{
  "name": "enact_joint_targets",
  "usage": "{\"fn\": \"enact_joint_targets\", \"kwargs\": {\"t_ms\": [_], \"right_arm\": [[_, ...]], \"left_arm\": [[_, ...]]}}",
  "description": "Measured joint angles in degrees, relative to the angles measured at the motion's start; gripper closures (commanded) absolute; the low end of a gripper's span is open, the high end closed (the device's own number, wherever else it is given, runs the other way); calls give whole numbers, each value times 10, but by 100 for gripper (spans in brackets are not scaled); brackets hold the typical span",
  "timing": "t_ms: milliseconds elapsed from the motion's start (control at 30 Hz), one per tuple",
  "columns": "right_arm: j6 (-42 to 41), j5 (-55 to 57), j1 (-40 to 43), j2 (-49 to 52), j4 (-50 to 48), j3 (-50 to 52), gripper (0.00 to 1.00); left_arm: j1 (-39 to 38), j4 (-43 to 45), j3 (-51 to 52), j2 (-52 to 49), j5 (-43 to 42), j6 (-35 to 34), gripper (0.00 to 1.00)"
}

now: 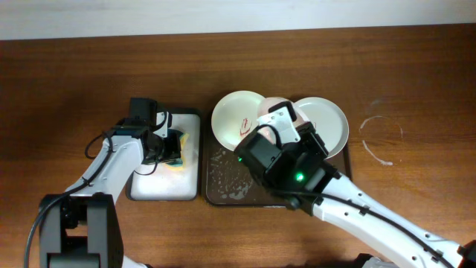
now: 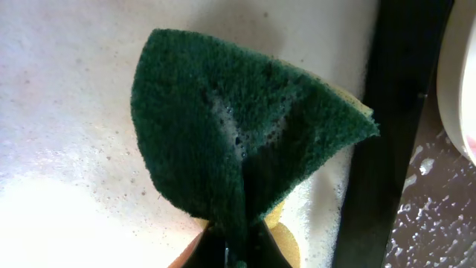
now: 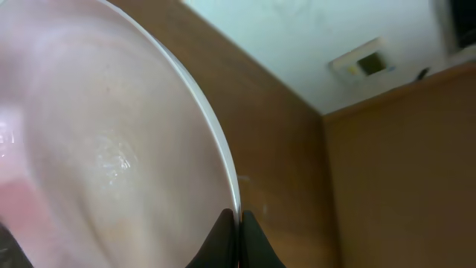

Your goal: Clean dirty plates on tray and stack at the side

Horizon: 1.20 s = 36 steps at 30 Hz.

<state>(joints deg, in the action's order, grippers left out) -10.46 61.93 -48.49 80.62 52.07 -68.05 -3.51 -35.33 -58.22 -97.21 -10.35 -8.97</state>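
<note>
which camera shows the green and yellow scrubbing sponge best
Left wrist: the green and yellow scrubbing sponge fills the frame, pinched by the left gripper. Overhead shows only a sliver beside that gripper; right wrist shows none.

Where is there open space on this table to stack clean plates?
The table is bare right of the tray, around a white ring mark, along the back edge, and left of the white tray. Crowded: the tray's back, where cream-white plate, pinkish plate and white plate bunch around the right claw, and the white tray, with left claw gripping sponge.
</note>
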Motion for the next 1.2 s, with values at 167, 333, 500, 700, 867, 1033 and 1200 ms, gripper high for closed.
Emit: {"fn": "enact_joint_targets", "kwargs": {"t_ms": [167,333,500,700,867,1033,1200], "right_arm": [[0,33,-7,0,-3,0,96],[-37,-8,37,0,-3,0,96],[-82,-172,209,0,-5,-1,96],[-102,-415,489,0,-18,-1,96],[-89,-570,696,8,-22,-1,96],[-66,-635,788,75,-33,-1,96],[-57,-653,803,142,-72,-1,70]], "left_arm": [[0,0,0,0,0,0,100],[0,0,0,0,0,0,100],[0,0,0,0,0,0,100],[0,0,0,0,0,0,100],[0,0,0,0,-2,0,100],[0,0,0,0,-2,0,100],[0,0,0,0,-2,0,100]]}}
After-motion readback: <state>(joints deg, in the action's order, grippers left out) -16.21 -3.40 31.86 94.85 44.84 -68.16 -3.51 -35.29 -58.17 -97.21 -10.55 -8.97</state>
